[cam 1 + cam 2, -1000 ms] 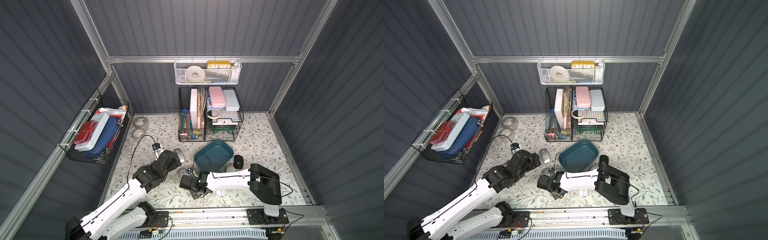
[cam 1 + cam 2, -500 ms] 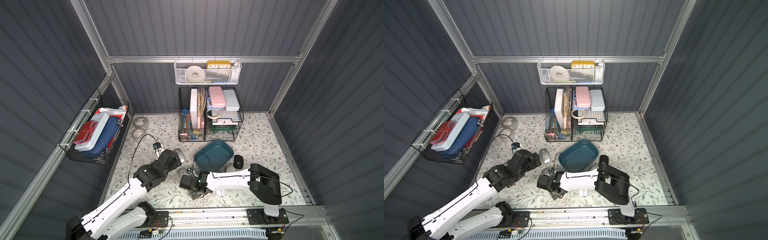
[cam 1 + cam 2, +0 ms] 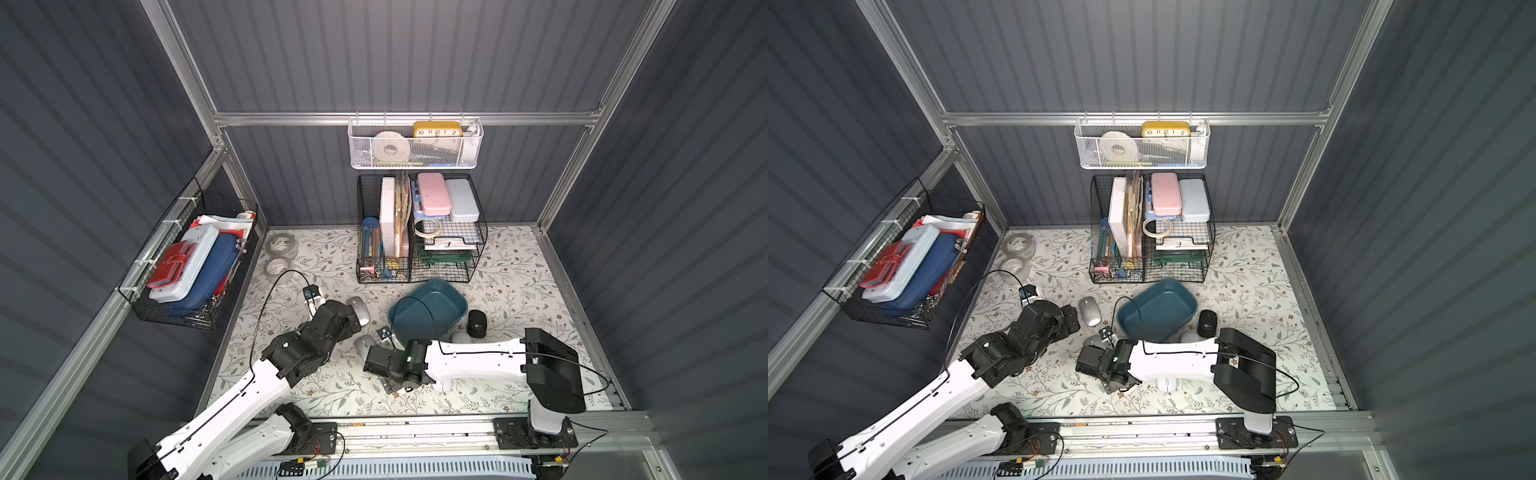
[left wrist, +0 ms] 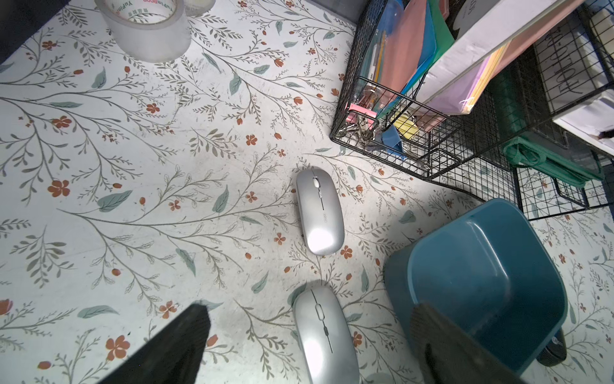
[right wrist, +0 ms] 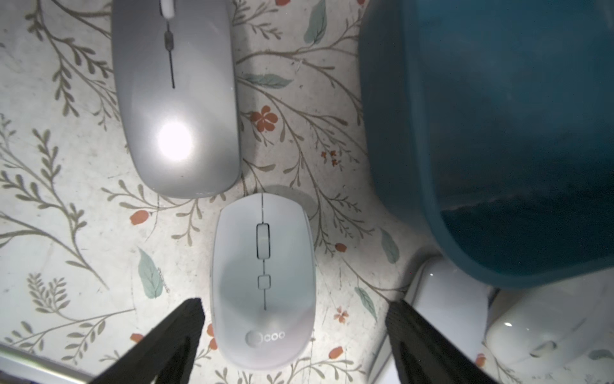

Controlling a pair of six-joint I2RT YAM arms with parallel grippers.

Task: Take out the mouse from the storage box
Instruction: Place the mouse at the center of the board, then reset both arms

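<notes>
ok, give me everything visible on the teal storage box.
The storage box is a shallow dark teal tub, rounded-rectangular, smooth plastic by its look, nothing visible inside. It sits on the floral mat in front of the black wire organiser and looks upright, flat on its base. A black mouse lies close beside one end; its near edge overlaps a white mouse, contact unclear.

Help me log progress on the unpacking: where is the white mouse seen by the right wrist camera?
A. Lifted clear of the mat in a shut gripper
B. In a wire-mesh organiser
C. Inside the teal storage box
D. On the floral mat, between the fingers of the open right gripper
D: the white mouse lies flat on the floral mat, outside the storage box, with the right gripper open on either side of it.
</notes>
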